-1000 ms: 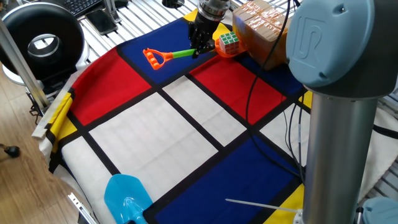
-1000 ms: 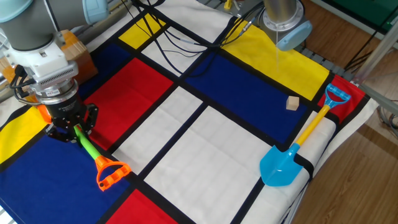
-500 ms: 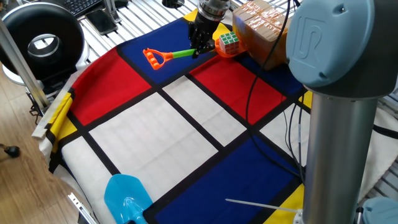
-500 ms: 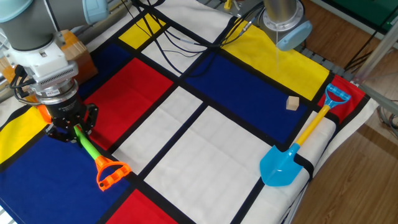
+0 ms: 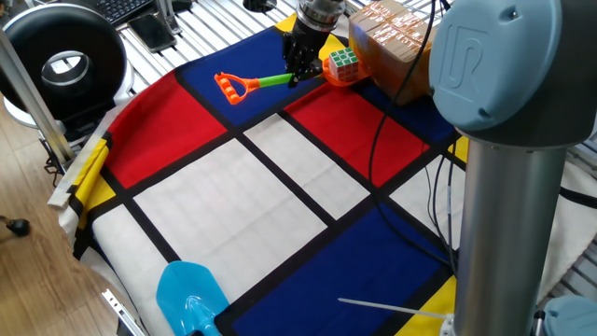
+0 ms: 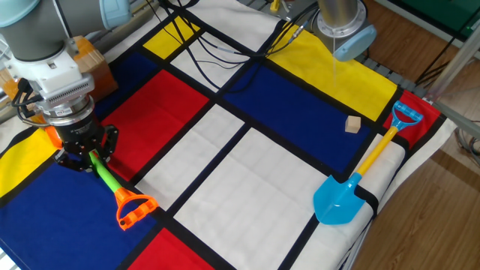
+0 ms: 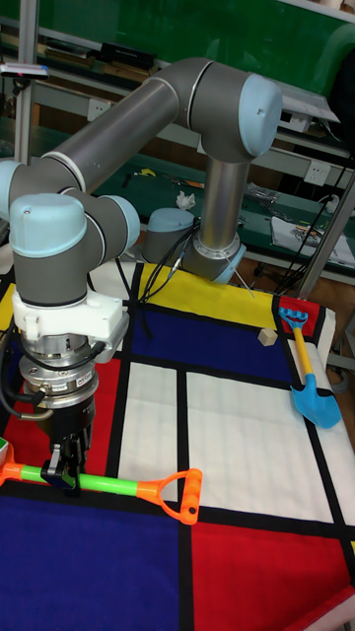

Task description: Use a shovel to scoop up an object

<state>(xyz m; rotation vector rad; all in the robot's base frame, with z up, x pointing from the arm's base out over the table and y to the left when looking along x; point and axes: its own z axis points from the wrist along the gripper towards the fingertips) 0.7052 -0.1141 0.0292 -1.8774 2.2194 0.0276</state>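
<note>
One pincer (image 7: 69,475) clamped on shovel (image 5: 270,81) shaft, cube (image 5: 342,62) seemingly on blade beside cardboard box (image 5: 396,42).

Shovel (image 7: 108,484) blade cut off at tall view's left edge, behind gripper (image 7: 67,471).

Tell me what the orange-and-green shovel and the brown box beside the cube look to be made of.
The shovel: likely moulded plastic, given its bright uniform orange and lime colour and slight sheen. The brown box: seemingly cardboard, tan under glossy clear tape, with flat faces and printed markings; the print is too small to read.
</note>
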